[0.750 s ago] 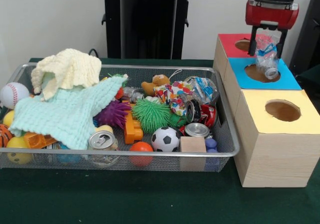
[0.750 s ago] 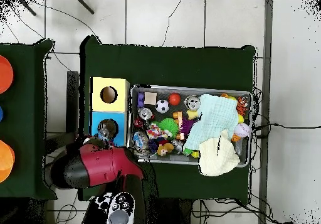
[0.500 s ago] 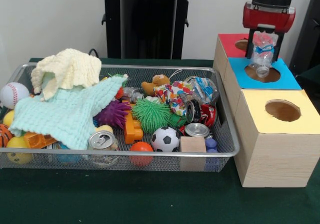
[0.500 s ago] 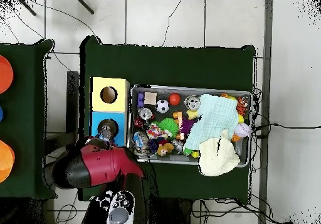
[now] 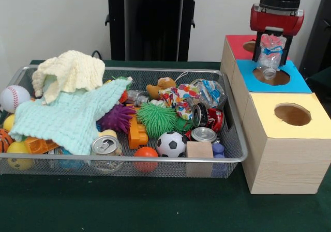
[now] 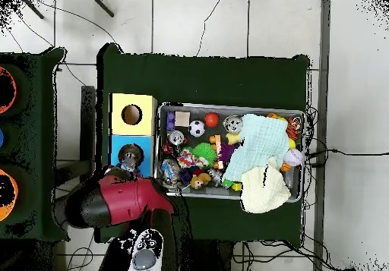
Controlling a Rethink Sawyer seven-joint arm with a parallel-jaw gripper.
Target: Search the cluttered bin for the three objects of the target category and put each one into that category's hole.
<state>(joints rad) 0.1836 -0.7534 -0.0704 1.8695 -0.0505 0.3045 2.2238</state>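
Here the two dark fingers (image 5: 286, 48) of the gripper (image 5: 271, 50) are closed narrowly on a clear plastic bottle (image 5: 270, 53) — one finger on each side of its wrinkled, blue-and-white printed body. The bottle hangs neck down, its mouth already inside the round hole (image 5: 274, 77) in the blue-topped box (image 5: 300, 82). From overhead the bottle (image 6: 129, 159) sits directly over the same hole, with the red arm (image 6: 114, 202) reaching in from the side of the blue box away from the yellow-topped box (image 6: 131, 115).

Beside the blue box, on its other long side from the arm's wrist, lies the wire-mesh bin (image 5: 234, 157). In the bin's end nearest the blue box rests another crumpled clear bottle (image 5: 208, 91) with blue print; just in front of it lie a red can (image 5: 209, 117) and a silver can (image 5: 203, 134). Farther from the blue box are a green spiky ball (image 5: 156, 119), a small soccer ball (image 5: 170, 143) and — towards the far end — a mint cloth (image 5: 72, 118) under a cream cloth (image 5: 70, 72).
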